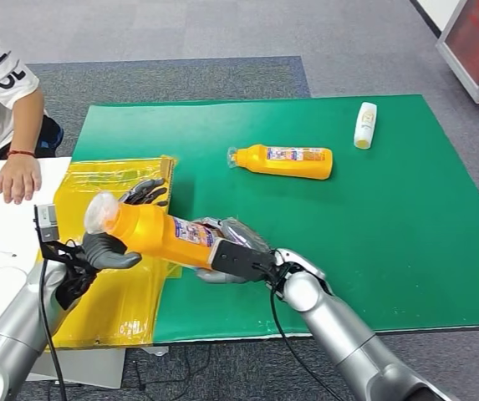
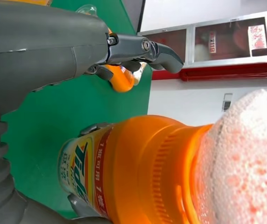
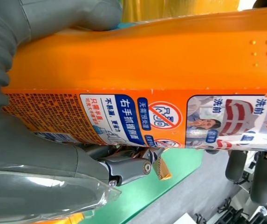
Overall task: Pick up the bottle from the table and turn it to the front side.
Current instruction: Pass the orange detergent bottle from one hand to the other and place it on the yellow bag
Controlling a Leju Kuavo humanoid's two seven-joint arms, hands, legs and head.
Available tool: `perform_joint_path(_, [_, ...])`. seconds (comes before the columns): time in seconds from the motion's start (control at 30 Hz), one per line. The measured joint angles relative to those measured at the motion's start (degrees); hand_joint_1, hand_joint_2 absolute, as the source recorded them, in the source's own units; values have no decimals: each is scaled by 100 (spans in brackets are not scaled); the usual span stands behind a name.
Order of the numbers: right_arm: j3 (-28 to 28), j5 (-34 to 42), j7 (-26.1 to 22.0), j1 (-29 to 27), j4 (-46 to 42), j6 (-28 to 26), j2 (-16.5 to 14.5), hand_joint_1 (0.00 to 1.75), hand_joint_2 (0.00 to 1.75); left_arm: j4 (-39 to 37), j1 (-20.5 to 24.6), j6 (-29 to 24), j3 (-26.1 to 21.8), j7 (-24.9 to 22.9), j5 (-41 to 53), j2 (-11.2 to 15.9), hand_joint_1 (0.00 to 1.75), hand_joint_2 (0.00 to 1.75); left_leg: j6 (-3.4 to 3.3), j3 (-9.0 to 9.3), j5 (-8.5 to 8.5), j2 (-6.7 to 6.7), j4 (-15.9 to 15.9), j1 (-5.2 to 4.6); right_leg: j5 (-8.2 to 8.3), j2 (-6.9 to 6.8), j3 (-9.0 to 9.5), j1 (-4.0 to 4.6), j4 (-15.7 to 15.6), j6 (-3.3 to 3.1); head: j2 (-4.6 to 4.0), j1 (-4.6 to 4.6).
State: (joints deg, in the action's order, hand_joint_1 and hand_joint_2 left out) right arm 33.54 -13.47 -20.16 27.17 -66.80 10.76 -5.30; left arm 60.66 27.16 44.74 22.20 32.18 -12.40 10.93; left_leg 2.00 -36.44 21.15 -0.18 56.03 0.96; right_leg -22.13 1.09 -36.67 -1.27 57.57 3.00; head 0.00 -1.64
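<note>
We have the orange bottle [image 1: 155,234] lifted off the green mat [image 1: 375,251], lying roughly level above the mat's near left corner where it meets the yellow plastic sheet [image 1: 107,301]. Our right hand [image 1: 233,251] wraps the base end, and our left hand [image 1: 107,251] is open round the neck just behind the clear cap [image 1: 99,213]. We judge that bringing the neck end into the open left hand lets us roll the bottle about its long axis until the front label faces out.

In the left wrist view the label reads "Tide", with Chinese characters beside it. In the right wrist view the back label carries small Chinese print, a crossed-out warning sign and little pictures.

A second orange bottle [image 1: 283,161] lies on its side toward the mat's far edge, and a small white bottle [image 1: 365,124] lies near the far right corner. A person's hand [image 1: 17,178] rests on the white table [image 1: 3,234] to the left.
</note>
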Motion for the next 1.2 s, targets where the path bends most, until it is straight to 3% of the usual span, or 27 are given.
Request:
perform_joint_path(0.73, [11, -626, 249, -352, -434, -769, -246, 171, 175, -71, 20, -72, 84, -57, -276, -56, 0, 175, 0, 0, 0, 0, 0, 0, 0, 0, -1, 0, 0, 0, 0, 0])
perform_joint_path(1.2, [144, -905, 291, -443, -511, -687, -274, 172, 175, -72, 30, 28, 62, -40, -304, -108, 0, 175, 0, 0, 0, 0, 0, 0, 0, 0, -2, 0, 0, 0, 0, 1])
